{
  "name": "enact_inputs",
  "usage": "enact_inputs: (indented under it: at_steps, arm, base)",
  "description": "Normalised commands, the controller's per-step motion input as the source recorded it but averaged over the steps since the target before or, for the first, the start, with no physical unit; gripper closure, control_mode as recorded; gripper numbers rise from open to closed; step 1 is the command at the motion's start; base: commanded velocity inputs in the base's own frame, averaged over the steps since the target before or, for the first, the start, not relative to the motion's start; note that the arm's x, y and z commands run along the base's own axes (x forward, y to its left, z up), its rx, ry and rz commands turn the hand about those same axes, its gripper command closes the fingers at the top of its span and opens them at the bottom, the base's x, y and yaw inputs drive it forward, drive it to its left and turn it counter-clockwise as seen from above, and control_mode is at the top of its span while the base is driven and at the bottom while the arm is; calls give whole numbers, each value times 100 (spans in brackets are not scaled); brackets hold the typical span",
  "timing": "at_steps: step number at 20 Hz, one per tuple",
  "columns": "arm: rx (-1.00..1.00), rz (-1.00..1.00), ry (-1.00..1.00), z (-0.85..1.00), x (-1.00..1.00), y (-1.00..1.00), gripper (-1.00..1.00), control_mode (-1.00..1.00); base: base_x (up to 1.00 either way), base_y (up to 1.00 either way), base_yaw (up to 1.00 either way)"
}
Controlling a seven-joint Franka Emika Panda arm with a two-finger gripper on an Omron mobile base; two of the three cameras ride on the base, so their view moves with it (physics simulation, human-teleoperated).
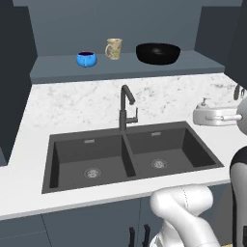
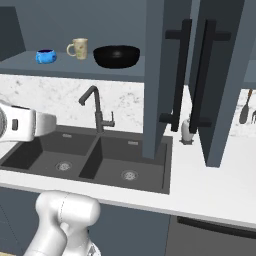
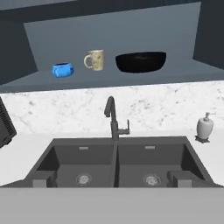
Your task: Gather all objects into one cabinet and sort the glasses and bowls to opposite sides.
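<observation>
Hovering released above the sink (image 3: pixel 43 162), tool (image 3: pixel 112 178) faces shelf (image 3: pixel 131 78) edge.

Open shelf (image 3: pixel 131 78) above counter: blue mug (image 3: pixel 62 70), beige mug (image 3: pixel 95 60), black bowl (image 3: pixel 140 61) in row, apart from one another; gaps between them, bare shelf left of blue mug and right of black bowl. Faucet (image 3: pixel 113 118) rises mid-sink, directly below beige mug, blocks straight low path to shelf. Sink (image 3: pixel 113 164) basins open. Soap dispenser (image 3: pixel 204 127) on counter at right. Cabinet doors (image 2: pixel 160 75) with bar handles (image 2: pixel 182 75) swung open in right base view, crowding right side.
</observation>
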Motion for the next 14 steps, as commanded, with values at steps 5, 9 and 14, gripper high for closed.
enact_inputs:
  at_steps: [5,9,14]
  arm:
    - [10,0,12,-31,-1,0,-100,-100]
    - [9,0,22,-41,0,0,-100,-100]
    - [0,0,4,-2,0,1,-100,-100]
  base:
    - [0,0,0]
    - [0,0,0]
    - [0,0,0]
